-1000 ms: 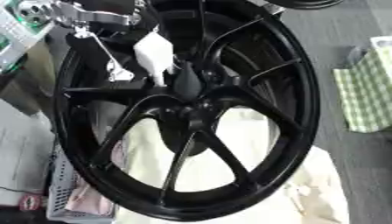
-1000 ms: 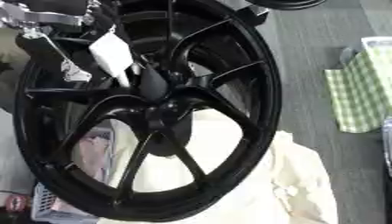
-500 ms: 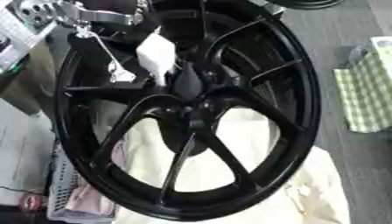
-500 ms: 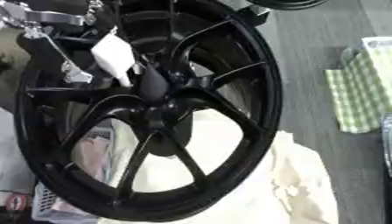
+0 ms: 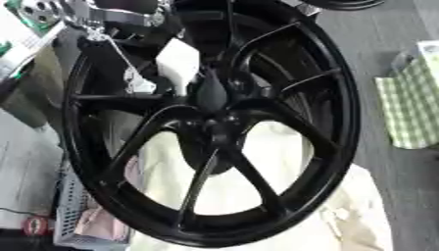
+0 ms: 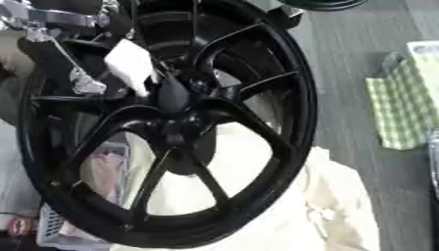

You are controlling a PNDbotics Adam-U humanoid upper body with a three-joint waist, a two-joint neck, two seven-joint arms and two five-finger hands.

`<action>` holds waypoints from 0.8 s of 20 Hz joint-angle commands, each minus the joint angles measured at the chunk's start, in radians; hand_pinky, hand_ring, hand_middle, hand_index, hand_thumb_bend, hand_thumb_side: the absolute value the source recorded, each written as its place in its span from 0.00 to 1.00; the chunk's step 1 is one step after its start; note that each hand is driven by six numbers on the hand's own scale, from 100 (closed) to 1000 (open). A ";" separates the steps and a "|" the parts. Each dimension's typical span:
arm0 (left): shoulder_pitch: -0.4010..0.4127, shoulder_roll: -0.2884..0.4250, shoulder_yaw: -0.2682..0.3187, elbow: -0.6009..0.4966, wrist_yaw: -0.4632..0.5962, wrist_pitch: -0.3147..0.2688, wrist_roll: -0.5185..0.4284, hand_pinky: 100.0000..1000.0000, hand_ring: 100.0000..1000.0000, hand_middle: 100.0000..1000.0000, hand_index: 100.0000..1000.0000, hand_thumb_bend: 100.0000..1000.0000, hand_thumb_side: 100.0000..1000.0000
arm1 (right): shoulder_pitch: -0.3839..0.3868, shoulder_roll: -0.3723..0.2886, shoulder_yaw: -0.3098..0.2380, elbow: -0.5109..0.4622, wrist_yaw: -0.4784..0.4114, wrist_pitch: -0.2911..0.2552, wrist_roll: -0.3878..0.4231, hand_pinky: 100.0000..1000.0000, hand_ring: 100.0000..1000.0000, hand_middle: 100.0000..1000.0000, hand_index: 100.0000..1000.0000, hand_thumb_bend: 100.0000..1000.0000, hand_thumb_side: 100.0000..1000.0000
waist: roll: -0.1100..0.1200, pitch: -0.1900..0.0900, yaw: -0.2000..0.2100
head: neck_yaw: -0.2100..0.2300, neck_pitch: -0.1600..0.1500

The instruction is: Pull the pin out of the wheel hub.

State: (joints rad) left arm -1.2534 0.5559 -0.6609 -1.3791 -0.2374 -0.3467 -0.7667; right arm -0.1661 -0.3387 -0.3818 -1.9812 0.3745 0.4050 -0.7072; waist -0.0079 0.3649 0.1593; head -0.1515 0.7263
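Wheel (image 5: 214,127) lies face up over cream cloth (image 5: 343,215), hub (image 5: 219,128) facing the camera so a pin is reachable, though none is discernible; left hand (image 5: 107,14) hovers far left, finger state untellable, above a white tag (image 5: 178,63).

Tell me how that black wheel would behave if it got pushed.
The black wheel looks rigid and probably heavy, with thick spokes and rim. Lying face up, it may turn or slide. The cream cloth beneath might damp sliding.
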 commanded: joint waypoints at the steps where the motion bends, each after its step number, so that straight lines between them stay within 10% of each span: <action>1: -0.035 0.022 0.027 -0.032 0.034 -0.119 -0.140 0.74 0.55 0.31 0.50 0.00 0.20 | -0.004 -0.017 -0.009 -0.019 0.001 0.200 -0.200 0.66 0.65 0.72 0.73 0.00 0.47 | 0.001 -0.024 0.000 | 0.001 -0.007; 16: -0.042 0.029 0.096 -0.053 0.117 -0.017 -0.140 0.65 0.28 0.00 0.09 0.00 0.18 | -0.007 -0.014 -0.019 -0.019 0.008 0.204 -0.200 0.67 0.65 0.72 0.73 0.00 0.47 | -0.002 -0.027 0.001 | 0.008 -0.010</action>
State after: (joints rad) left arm -1.2710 0.5560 -0.5902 -1.4185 -0.1277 -0.2875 -0.8258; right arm -0.1668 -0.3386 -0.3891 -1.9812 0.3768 0.4070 -0.7052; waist -0.0086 0.3641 0.1609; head -0.1455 0.7265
